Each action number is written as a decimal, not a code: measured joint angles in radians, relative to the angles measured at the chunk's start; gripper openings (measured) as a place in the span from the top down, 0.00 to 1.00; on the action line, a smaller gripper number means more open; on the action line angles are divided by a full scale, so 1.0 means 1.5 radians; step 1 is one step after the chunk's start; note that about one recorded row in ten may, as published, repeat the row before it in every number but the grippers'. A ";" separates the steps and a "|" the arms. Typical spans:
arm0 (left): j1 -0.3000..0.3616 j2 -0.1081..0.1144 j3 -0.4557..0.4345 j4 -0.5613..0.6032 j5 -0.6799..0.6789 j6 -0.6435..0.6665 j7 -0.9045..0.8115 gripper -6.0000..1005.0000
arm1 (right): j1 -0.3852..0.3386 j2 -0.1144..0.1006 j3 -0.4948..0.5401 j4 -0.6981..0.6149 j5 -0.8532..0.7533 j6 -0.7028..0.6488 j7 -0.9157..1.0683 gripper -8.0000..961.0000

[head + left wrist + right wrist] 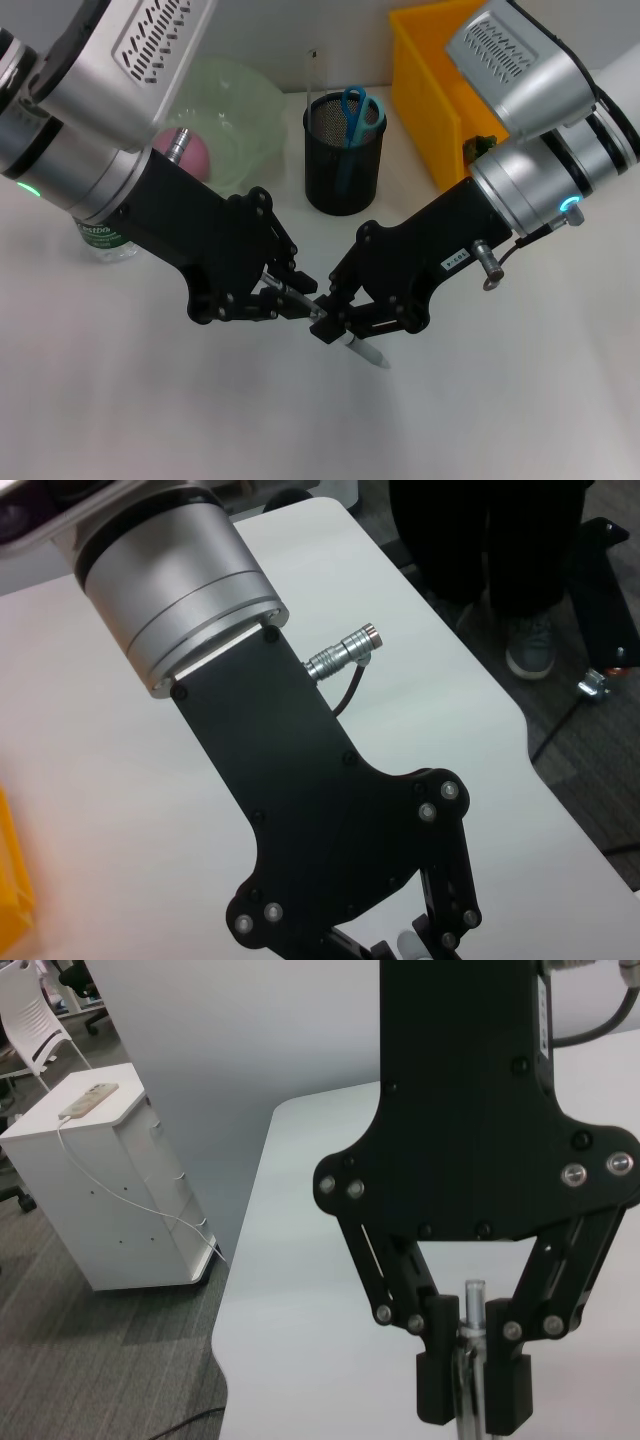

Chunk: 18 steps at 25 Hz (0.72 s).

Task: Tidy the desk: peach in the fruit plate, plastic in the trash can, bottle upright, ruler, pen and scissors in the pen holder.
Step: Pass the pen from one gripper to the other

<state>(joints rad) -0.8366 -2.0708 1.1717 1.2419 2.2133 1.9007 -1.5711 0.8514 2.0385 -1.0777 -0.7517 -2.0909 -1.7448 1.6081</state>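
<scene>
Over white desk (140,410), near centre, release left gripper (288,293), now clamped on pen (366,352), only once right gripper (333,328) beside it, grip impossible to tell, holds firmly, then carry to far holder (343,175).

The desk (120,400) is a smooth matt white top, probably laminate, though it's hard to be sure from here. Both grippers, left gripper (290,297) and right gripper (335,325), are flat matt black plates with small shiny screw heads, and the arms behind them are brushed silver metal with a satin sheen. The pen (365,351) between them looks like glossy pale plastic with a metal barrel. The pen holder (343,160) is black wire mesh, matt. Scissors (357,112) in it have glossy blue plastic handles. The fruit plate (245,115) is translucent greenish glass or plastic, the peach (190,152) soft matt pink. The trash can (425,80) is smooth yellow plastic.
</scene>
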 joint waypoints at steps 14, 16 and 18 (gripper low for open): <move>-0.010 0.000 0.000 -0.010 -0.002 0.005 -0.035 0.75 | -0.002 0.000 0.000 0.000 0.000 -0.007 0.002 0.86; -0.017 0.000 -0.001 -0.023 -0.004 0.007 -0.051 0.75 | -0.002 0.000 0.000 0.000 0.000 -0.008 0.002 0.86; -0.019 0.000 -0.003 -0.027 -0.004 0.008 -0.057 0.75 | -0.001 0.000 0.001 -0.001 0.000 -0.010 0.003 0.86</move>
<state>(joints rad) -0.8644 -2.0706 1.1672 1.2020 2.2068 1.9131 -1.6562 0.8493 2.0386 -1.0769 -0.7531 -2.0905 -1.7592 1.6125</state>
